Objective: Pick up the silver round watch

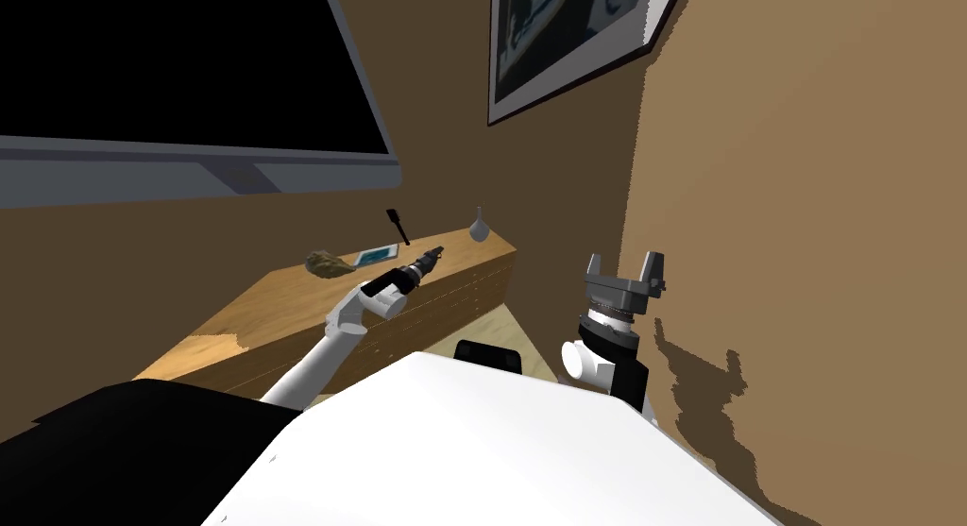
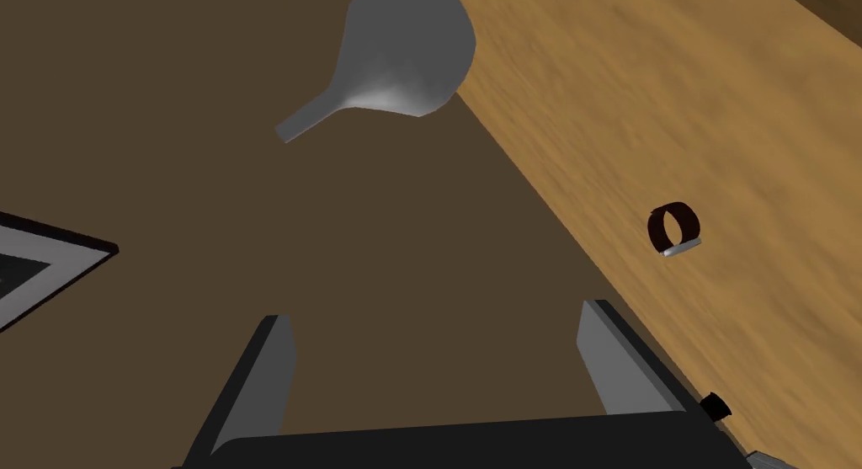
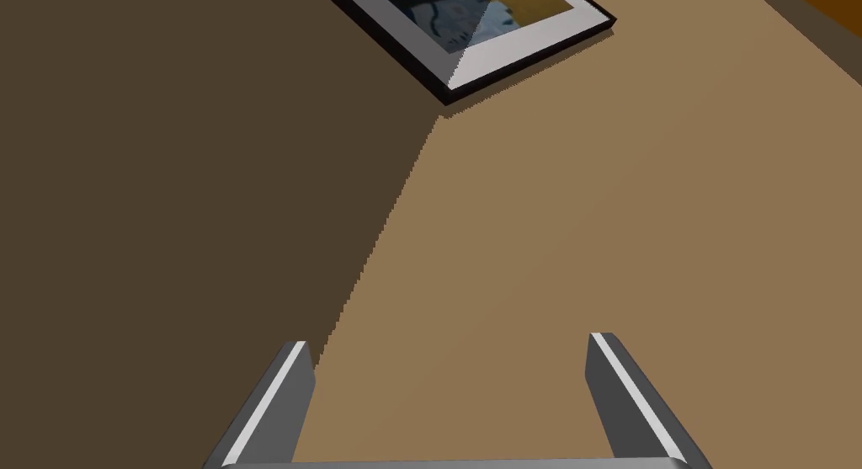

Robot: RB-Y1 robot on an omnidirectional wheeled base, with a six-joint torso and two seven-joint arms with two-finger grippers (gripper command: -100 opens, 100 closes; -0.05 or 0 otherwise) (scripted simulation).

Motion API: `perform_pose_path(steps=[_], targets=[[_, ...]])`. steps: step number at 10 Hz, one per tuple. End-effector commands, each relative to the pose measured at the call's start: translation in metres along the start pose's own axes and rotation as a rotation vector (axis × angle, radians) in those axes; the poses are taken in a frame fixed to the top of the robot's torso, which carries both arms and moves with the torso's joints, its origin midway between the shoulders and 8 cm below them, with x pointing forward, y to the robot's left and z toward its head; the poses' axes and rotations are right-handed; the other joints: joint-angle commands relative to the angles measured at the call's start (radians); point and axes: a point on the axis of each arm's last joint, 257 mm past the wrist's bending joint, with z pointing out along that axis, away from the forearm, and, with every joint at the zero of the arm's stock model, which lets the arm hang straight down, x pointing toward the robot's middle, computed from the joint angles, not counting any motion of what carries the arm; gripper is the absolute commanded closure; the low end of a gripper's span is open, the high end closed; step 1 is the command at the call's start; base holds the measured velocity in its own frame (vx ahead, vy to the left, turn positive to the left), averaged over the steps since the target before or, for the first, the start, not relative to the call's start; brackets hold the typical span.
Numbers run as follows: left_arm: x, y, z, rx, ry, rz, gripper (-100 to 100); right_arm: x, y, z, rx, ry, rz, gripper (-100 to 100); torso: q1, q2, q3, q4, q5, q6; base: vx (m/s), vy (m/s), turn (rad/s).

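My left tool [image 2: 433,321] hangs spread and empty, pointing at the wall-side edge of the wooden surface [image 2: 741,110]. The watch [image 2: 675,229] lies on the surface near that edge, off to one side of the fingers and apart from them. It is a dark strap loop with a pale silver strip, its dial edge-on and unreadable. The grey vase [image 2: 404,55] beyond it is cut off at its base. The head view gives the vase whole at the surface's far corner. My right tool [image 1: 623,263] is raised beside the wall, its fingers spread.

Watch [image 2: 690,223] dark brown strap, silver face; vase [image 2: 404,51] grey; dresser [image 2: 715,110] wood-grain.
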Motion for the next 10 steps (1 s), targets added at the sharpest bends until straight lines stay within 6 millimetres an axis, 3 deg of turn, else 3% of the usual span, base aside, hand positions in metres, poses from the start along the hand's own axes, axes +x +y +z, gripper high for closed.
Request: perform_pose_path(steps=[1,4,5,6,7,8,9,10], targets=[[-0.003,0.019,0.000,-0.066,0.019,0.034,-100,0.000,0.000,0.000,0.000,0.000,0.000,0,0.000,0.000,0.000,0.000,0.000,0.000,0.039,-0.027,-0.057],[-0.005,0.042,-0.001,-0.144,0.040,0.063,-100,0.000,0.000,0.000,0.000,0.000,0.000,0,0.000,-0.001,-0.001,0.000,0.000,0.000,0.041,-0.024,-0.048],[-0.009,0.059,-0.003,-0.200,0.053,0.091,-100,0.000,0.000,0.000,0.000,0.000,0.000,0,0.000,-0.001,0.000,0.000,0.000,0.000,0.053,-0.026,-0.065],[-0.009,0.062,-0.004,-0.209,0.055,0.091,-100,0.000,0.000,0.000,0.000,0.000,0.000,0,0.000,-0.002,-0.001,0.000,0.000,0.000,0.044,-0.021,-0.033],[-0.014,0.081,-0.008,-0.272,0.068,0.120,-100,0.000,0.000,0.000,0.000,0.000,0.000,0,0.000,-0.001,-0.001,0.000,0.000,0.000,0.054,-0.021,-0.087],[-0.013,0.082,-0.008,-0.274,0.069,0.120,-100,0.000,0.000,0.000,0.000,0.000,0.000,0,0.000,-0.002,-0.001,0.000,0.000,0.000,0.047,-0.013,-0.031],[-0.019,0.101,-0.013,-0.336,0.080,0.147,-100,0.000,0.000,0.000,0.000,0.000,0.000,0,0.001,-0.001,-0.001,0.000,0.000,0.000,0.066,-0.024,-0.064],[-0.019,0.101,-0.013,-0.340,0.081,0.147,-100,0.000,0.000,0.000,0.000,0.000,0.000,0,0.000,-0.002,-0.001,0.000,0.000,0.000,0.060,-0.016,-0.038]])
